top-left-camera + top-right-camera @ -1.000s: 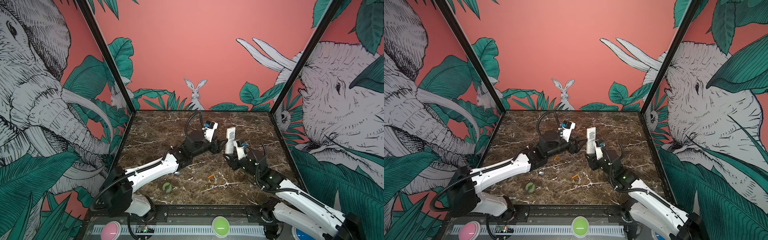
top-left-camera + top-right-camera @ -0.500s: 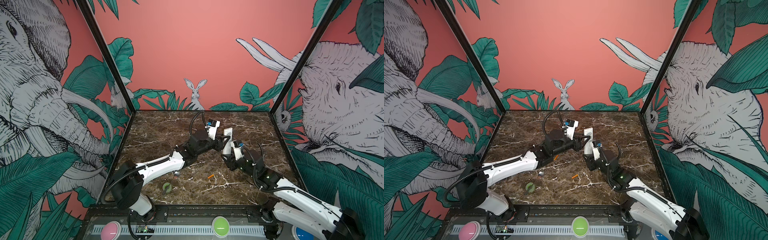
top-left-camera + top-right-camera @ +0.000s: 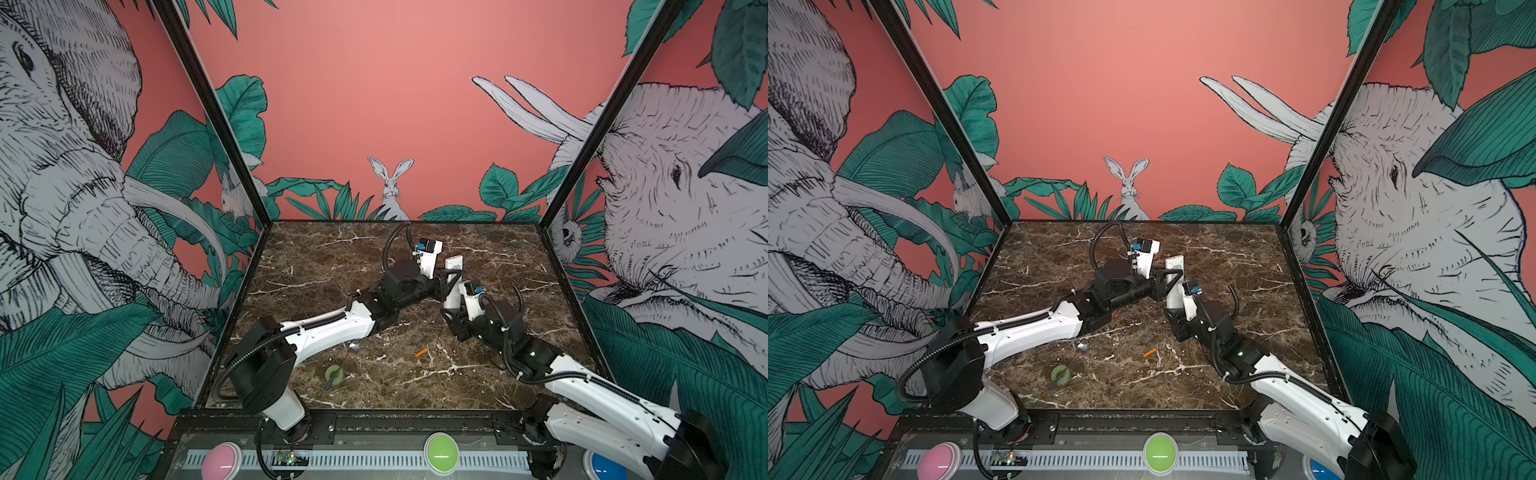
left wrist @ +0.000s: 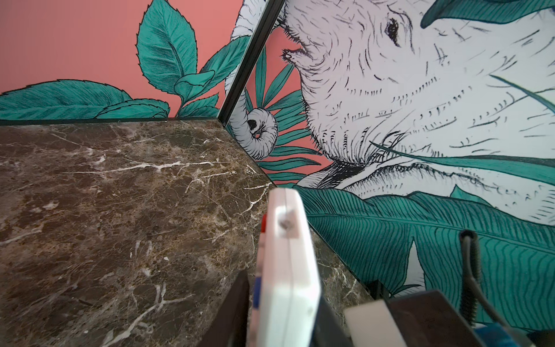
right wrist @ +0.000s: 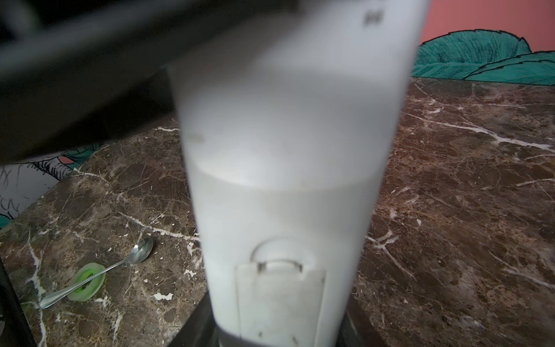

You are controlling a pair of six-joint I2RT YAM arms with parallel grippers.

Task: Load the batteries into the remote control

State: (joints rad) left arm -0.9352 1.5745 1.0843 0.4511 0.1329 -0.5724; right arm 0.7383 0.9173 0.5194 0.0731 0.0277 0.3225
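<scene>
Brown marble with white veins is seen as the bench (image 3: 316,257), closed in by walls (image 3: 374,104) painted with elephants, a rabbit and green leaves on pink.

One remote control (image 3: 454,266) (image 3: 1174,266) is held upright above the middle of the bench, towards the back, between the two arms. Its lower end is clamped in the right end effector (image 3: 452,305) (image 3: 1173,308); its upper half is gripped across its thickness by the left end effector (image 3: 451,279) (image 3: 1170,279). In the left wrist view, black fingers (image 4: 237,306) are pressed to either side of the white body (image 4: 285,270), and red and blue buttons are seen along one edge.

The only container in sight is the remote's battery compartment; in the right wrist view the plain back (image 5: 279,180) is turned to the camera and the compartment cover (image 5: 279,303) is seen in place near the gripped end, so what lies inside cannot be told.

One orange battery (image 3: 421,353) (image 3: 1149,353) is counted in both top views; it lies on the bare marble in front of the remote, apart from both arms.

One spoon (image 5: 96,276) (image 3: 353,348) and one green ring (image 5: 81,296) (image 3: 338,376) are counted near the front left; the spoon's handle is laid across the ring.
</scene>
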